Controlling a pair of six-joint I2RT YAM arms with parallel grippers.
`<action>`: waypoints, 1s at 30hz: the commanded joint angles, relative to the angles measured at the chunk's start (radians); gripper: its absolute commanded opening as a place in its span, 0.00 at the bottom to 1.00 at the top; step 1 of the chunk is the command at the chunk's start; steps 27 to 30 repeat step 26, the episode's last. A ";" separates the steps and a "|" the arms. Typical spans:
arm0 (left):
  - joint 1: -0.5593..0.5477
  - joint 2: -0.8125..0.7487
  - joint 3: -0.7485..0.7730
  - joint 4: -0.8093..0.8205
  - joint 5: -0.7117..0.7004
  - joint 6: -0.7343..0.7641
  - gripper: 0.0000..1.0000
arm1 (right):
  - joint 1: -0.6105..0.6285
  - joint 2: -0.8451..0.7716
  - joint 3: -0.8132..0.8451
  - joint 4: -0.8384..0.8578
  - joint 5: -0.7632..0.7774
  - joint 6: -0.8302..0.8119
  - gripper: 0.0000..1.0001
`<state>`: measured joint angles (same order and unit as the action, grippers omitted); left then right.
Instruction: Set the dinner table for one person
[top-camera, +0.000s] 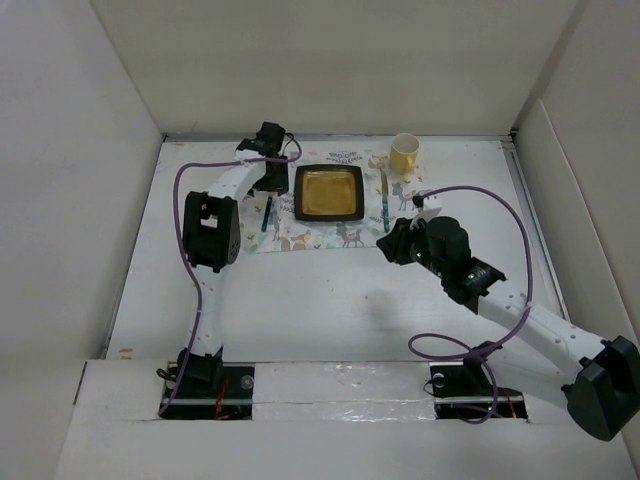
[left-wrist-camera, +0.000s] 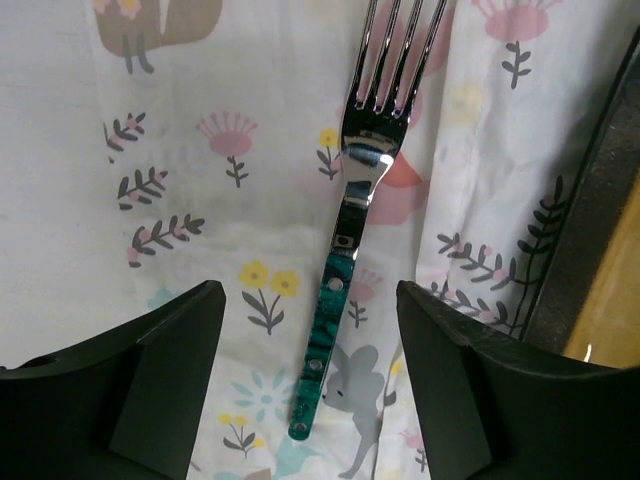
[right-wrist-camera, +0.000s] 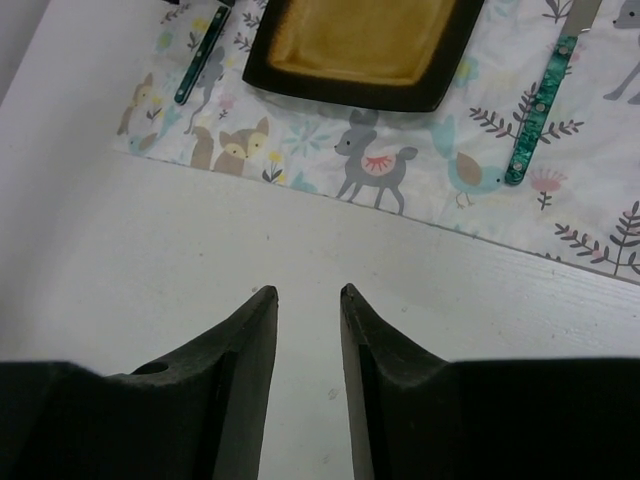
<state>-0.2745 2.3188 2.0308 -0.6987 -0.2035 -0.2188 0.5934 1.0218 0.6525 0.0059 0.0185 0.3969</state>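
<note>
Left tool (left-wrist-camera: 310, 295) is spread wide open, its black fingers (left-wrist-camera: 150, 380) either side of the silver fork with the marbled green handle (left-wrist-camera: 362, 170), touching it on neither side as far as I can see. The fork lies flat on the white cloth mat printed with flowers and animals (left-wrist-camera: 170, 130), tines toward the far wall, just beside the left edge of the square black plate with the amber-yellow inside (top-camera: 329, 193).

So I'd call the step in hand the getaway from the fork. Go straight up, keep the fingers wide, and don't swing sideways until they're well clear. The handle sits right between them and a light fork would probably skid on cloth. The mat looks loose too, so no dragging.

Right tool (right-wrist-camera: 308, 292) has a narrow gap between its fingers with nothing in it, hovering over bare surface by the mat's near edge. The green-handled knife (right-wrist-camera: 540, 105) lies on the mat right of the plate, and the pale yellow cup (top-camera: 404, 153) is at the mat's far right corner. It all sits on the big flat matte white worktop (top-camera: 330, 300), walled in white, with the mat toward its far side.
</note>
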 joint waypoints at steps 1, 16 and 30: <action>-0.003 -0.217 -0.042 0.039 -0.010 -0.033 0.67 | 0.019 -0.025 0.044 -0.001 0.018 0.006 0.39; -0.038 -1.304 -0.713 0.488 0.194 -0.140 0.78 | 0.089 -0.412 0.363 -0.248 0.184 -0.073 0.55; -0.038 -1.863 -0.912 0.430 -0.028 -0.116 0.87 | 0.089 -0.720 0.368 -0.164 0.369 -0.061 0.82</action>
